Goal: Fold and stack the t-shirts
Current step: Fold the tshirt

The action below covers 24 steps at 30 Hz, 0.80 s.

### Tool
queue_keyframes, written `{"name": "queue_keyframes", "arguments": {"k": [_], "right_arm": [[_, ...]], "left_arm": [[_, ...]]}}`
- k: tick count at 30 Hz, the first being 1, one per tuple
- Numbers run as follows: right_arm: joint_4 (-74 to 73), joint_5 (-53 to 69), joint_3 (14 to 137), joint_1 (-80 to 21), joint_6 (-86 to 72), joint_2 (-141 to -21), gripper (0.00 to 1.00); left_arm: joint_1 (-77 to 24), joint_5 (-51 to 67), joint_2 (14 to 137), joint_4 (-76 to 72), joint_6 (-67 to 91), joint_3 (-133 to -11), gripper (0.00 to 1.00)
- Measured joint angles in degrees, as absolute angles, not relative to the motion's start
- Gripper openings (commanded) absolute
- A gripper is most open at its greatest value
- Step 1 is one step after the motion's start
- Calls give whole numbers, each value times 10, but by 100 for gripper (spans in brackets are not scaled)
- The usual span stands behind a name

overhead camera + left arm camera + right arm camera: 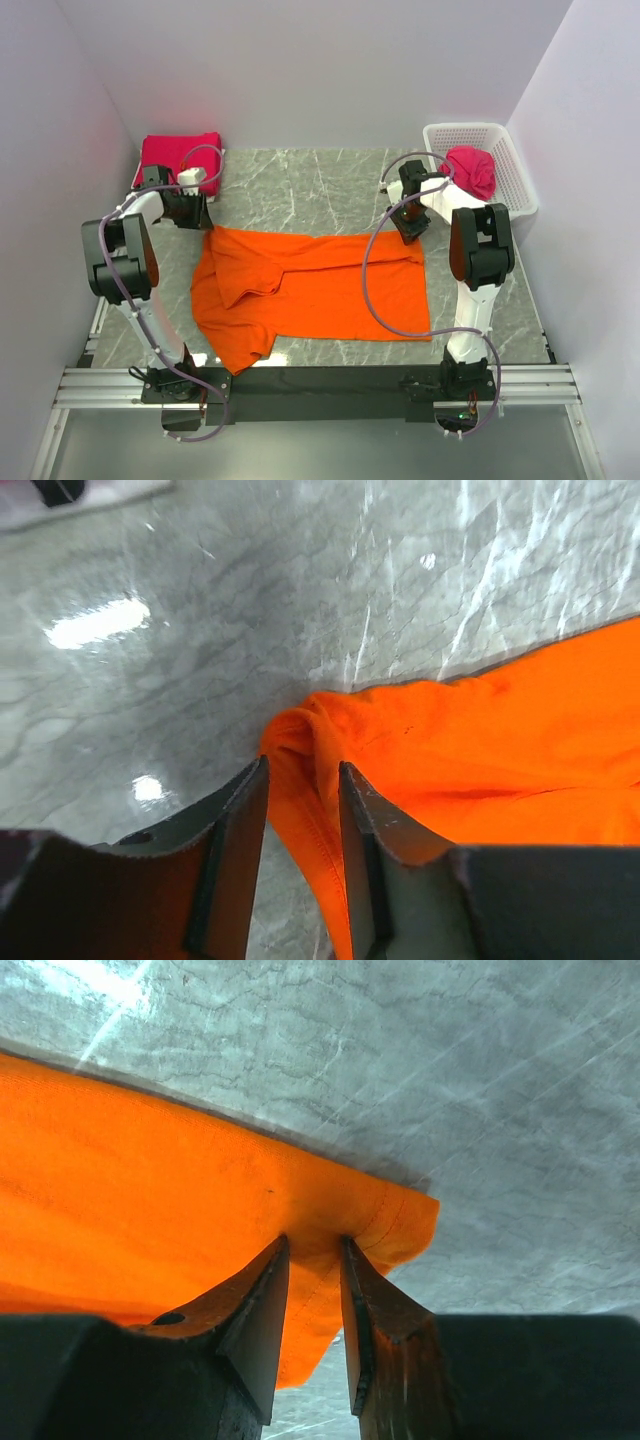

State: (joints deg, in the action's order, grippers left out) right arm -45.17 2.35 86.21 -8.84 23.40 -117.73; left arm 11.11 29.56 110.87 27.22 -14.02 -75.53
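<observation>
Progress looks partial, in my judgement: 1 folded crimson-pink t-shirt (180,155) sits at the far left corner of the marble table (320,185), the start of the stack. The orange t-shirt (310,290) lies spread across the middle of the table, its near left part rumpled, so its folding is not finished. My left gripper (300,780) is at the shirt's far left corner, its narrowly set fingers not yet closed on it. My right gripper (315,1250) is over the far right corner the same way. At the far right stands a white lattice basket (465,128), holding 1 crumpled crimson-pink t-shirt (472,170) that is not yet folded. I see nothing else in the basket.
</observation>
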Motion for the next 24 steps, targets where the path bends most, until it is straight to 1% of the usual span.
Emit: {"name": "queue_keyframes", "arguments": {"k": [8,24], "right_arm": [[-452,23,862,-88,234,-1177,34],[-454,19,865,-88,234,-1180,34]], "left_arm": [[103,285,1086,272,-138,-756,34],[77,242,1120,277,-135,-756,38]]}}
